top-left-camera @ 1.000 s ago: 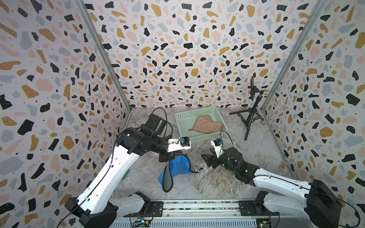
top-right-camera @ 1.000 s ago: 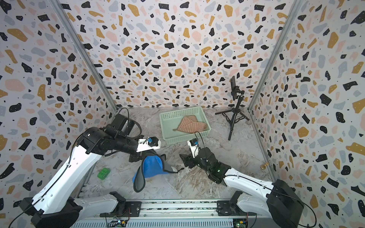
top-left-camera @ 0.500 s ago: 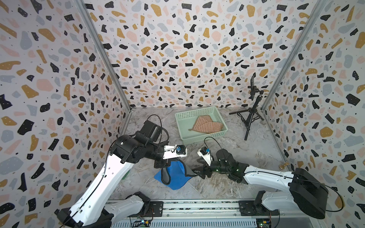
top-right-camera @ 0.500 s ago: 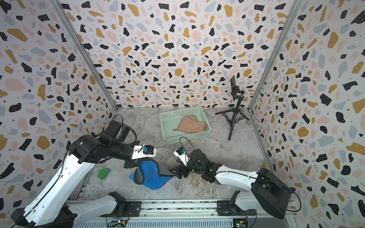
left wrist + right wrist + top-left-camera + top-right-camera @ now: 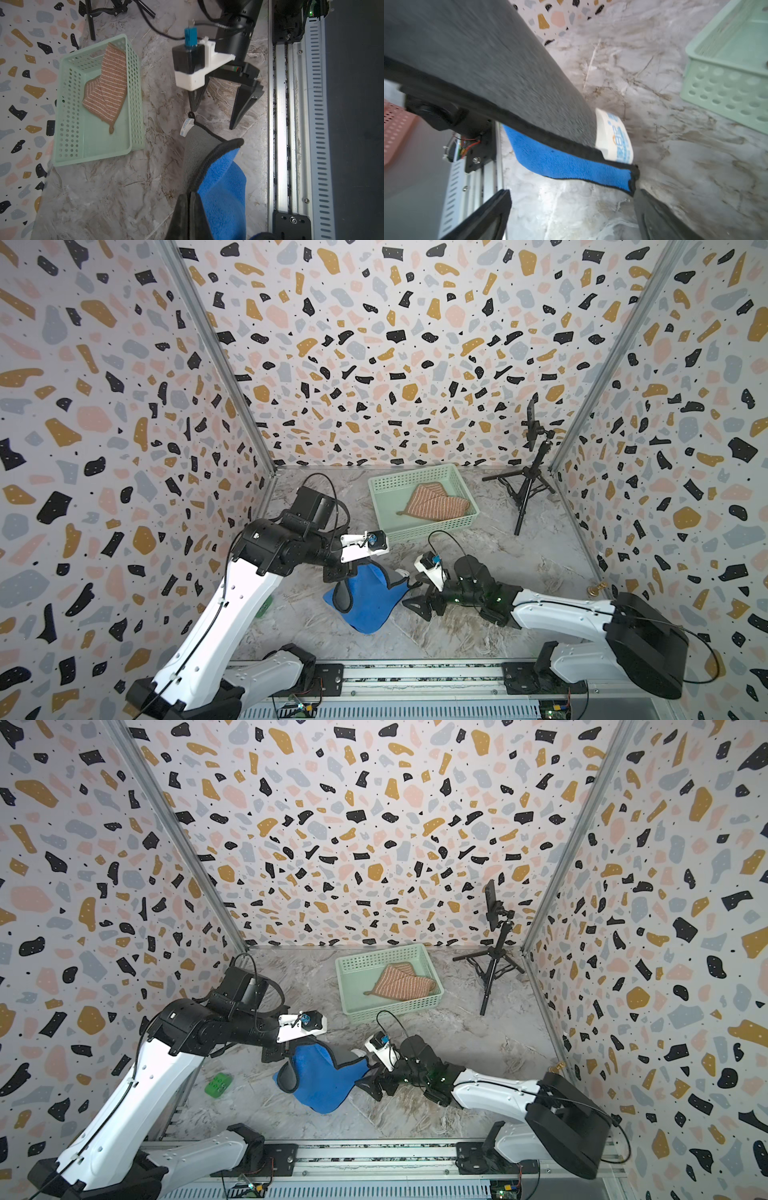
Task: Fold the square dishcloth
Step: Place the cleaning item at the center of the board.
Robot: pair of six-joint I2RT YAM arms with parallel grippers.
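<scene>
The square dishcloth (image 5: 374, 605) (image 5: 322, 1081), blue on one face, grey on the other and black-edged, hangs above the marble table. My left gripper (image 5: 190, 197) (image 5: 340, 580) is shut on its black hem, holding that side raised; the cloth (image 5: 222, 187) falls away from the jaws. My right gripper (image 5: 413, 595) (image 5: 214, 116) (image 5: 571, 193) stands open just right of the cloth. In the right wrist view the cloth's corner (image 5: 631, 176) with the white label (image 5: 614, 137) hangs against one fingertip (image 5: 641, 197), with nothing pinched between the fingers.
A green basket (image 5: 432, 526) (image 5: 357, 1011) with a striped brown cloth (image 5: 436, 504) stands behind the grippers. A black tripod (image 5: 525, 489) is at the back right. A green block (image 5: 218, 1085) lies front left, a small brass object (image 5: 596, 587) by the right wall, and the rail (image 5: 415, 676) runs along the front.
The right gripper's jaws have spread wide and the cloth's corner is free of them. The right arm moved down and left.
</scene>
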